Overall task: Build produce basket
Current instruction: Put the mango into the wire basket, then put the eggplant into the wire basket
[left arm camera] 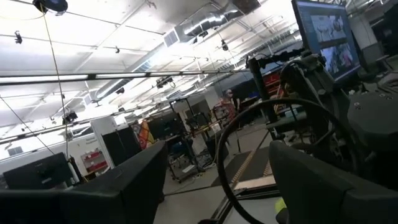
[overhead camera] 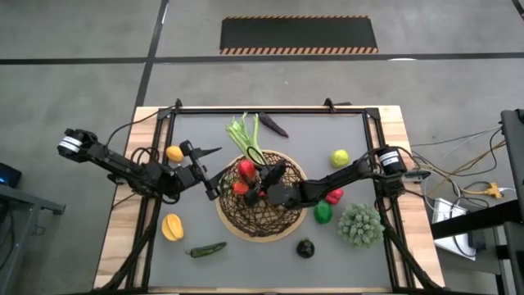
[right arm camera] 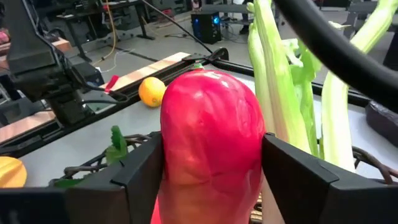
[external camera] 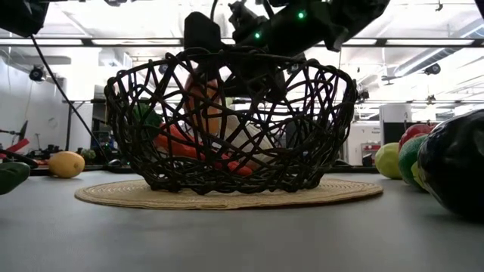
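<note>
Grey matting covers the table (overhead camera: 270,250), which has wooden edges and a dark frame.

Right gripper (overhead camera: 260,182): positioned over the basket (overhead camera: 260,226), clamped on a red pepper (right arm camera: 210,146). In the right wrist view, both fingers (right arm camera: 140,180) press against the pepper's sides. The green celery (overhead camera: 246,136) lies just beyond it, with its leafy end out over the far rim. A carrot (overhead camera: 240,188) rests in the basket beside the gripper.

Left gripper (overhead camera: 214,170): held just left of the basket rim, fingers spread and empty.

Items to the left of the basket: a lemon (overhead camera: 174,153), a ridged yellow fruit (overhead camera: 172,227) and a green chili (overhead camera: 205,250).

Items to the right of the basket: a lime (overhead camera: 340,158), a second red pepper (overhead camera: 334,196), a green fruit (overhead camera: 323,213), a spiky green vegetable (overhead camera: 361,224) and a dark round fruit (overhead camera: 305,247).

An eggplant (overhead camera: 274,125) lies near the far edge.

No legible labels or writing appear on any item.
</note>
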You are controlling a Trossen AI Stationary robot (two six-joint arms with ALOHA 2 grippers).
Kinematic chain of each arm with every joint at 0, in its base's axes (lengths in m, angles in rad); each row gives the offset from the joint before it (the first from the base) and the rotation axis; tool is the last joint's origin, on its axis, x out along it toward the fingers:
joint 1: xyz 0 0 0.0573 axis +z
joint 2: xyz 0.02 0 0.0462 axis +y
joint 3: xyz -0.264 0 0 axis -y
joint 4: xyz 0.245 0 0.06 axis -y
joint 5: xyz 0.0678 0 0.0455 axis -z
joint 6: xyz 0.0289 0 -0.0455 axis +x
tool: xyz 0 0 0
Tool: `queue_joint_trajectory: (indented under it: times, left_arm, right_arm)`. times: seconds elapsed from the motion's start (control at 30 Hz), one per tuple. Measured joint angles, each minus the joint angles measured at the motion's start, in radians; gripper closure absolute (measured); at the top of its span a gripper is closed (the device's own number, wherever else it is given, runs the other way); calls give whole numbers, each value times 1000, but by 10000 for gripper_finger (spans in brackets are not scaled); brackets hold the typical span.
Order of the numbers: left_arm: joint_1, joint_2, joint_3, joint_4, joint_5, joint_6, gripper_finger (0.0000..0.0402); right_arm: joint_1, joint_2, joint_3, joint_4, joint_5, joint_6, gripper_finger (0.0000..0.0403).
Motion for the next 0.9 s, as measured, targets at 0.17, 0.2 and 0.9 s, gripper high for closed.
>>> queue_joint_trajectory:
  times: [0.17,0.2,0.9]
  left_arm:
    - [1,0,0,0,0,0,139]
    - [1,0,0,1,0,0,139]
    - [0,2,0,0,0,-6,139]
  right_arm:
    - [0,3,1,-5,-2,0,129]
    - [0,3,1,-5,-2,0,126]
    - [17,-179,4,-245,-64,-106,135]
